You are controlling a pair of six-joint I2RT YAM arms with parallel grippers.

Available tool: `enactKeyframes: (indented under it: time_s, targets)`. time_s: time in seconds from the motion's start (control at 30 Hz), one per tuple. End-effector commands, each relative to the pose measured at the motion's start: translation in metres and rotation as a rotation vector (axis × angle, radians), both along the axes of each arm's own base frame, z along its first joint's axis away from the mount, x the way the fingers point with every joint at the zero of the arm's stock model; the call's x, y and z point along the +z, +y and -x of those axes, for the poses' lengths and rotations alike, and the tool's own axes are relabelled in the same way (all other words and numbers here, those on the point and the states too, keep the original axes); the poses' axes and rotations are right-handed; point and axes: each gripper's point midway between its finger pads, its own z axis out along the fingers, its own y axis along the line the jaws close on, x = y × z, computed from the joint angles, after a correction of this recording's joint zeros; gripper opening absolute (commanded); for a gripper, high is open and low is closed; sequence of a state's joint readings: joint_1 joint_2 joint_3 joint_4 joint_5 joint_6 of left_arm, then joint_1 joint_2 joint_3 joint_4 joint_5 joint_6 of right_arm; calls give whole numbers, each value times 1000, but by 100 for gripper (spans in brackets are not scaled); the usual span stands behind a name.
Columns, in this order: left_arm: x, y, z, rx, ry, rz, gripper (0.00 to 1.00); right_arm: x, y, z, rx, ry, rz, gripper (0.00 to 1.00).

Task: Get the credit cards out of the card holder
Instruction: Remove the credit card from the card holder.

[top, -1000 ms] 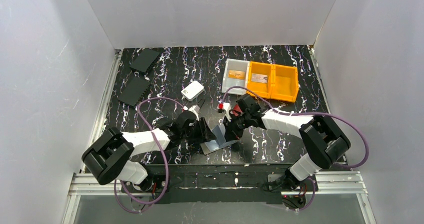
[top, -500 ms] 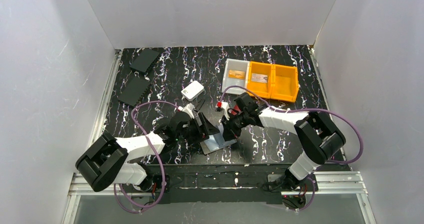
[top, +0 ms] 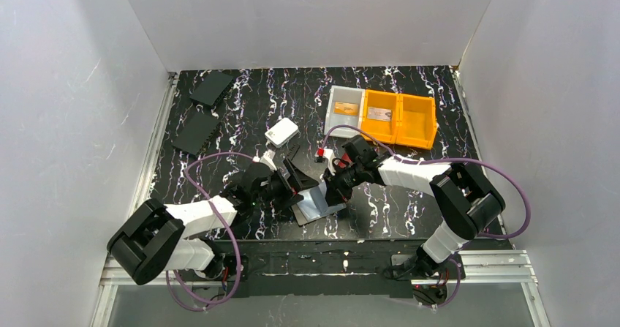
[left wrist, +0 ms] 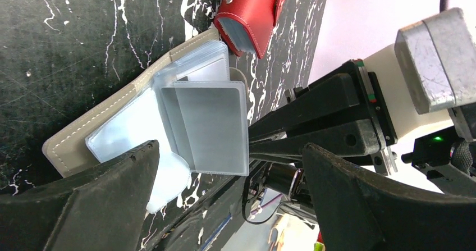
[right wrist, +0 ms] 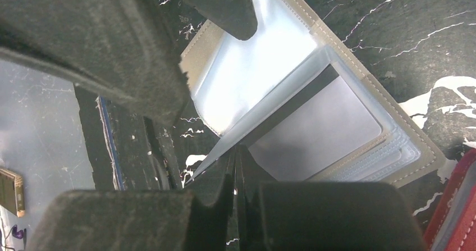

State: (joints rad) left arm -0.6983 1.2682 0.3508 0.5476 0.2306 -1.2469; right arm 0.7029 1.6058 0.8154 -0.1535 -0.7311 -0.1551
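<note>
White panels box the scene in: back wall (top: 307,20), left wall (top: 66,122), right wall (top: 548,122), all plain and evenly lit. The tabletop (top: 263,100) is black with white-purple marbling. An aluminium rail (top: 497,257) runs along the near edge, with a grey surface (top: 322,305) below it, possibly floor.

Robot lab bench, white enclosure walls (top: 307,20), aluminium frame rails (top: 490,257), marbled black tabletop (top: 292,93)

left arm (top: 201,211) stretched low, inward | left hand (left wrist: 230,153) spread wide | right arm (top: 413,175) stretched low, inward | right hand (right wrist: 236,150) pinched closed
</note>
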Motion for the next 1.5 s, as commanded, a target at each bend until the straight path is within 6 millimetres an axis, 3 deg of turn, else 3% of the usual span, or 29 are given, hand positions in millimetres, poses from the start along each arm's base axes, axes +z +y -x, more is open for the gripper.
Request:
enactKeyframes:
  time_s: [0.0, 0.17, 0.93, 1.47]
  targets:
    - [1, 0, 0, -6, 18, 28, 98, 9, 10, -4, 20, -17, -45, 11]
    - [7, 0, 1, -31, -27, 29, 98, 8, 10, -3, 25, -11, -46, 11]
    - [-3, 0, 1, -19, 39, 0, 98, 12, 12, 3, 54, -3, -75, 13]
    - [3, -4, 4, -23, 52, -41, 98, 16, 12, 4, 62, -10, -89, 13]
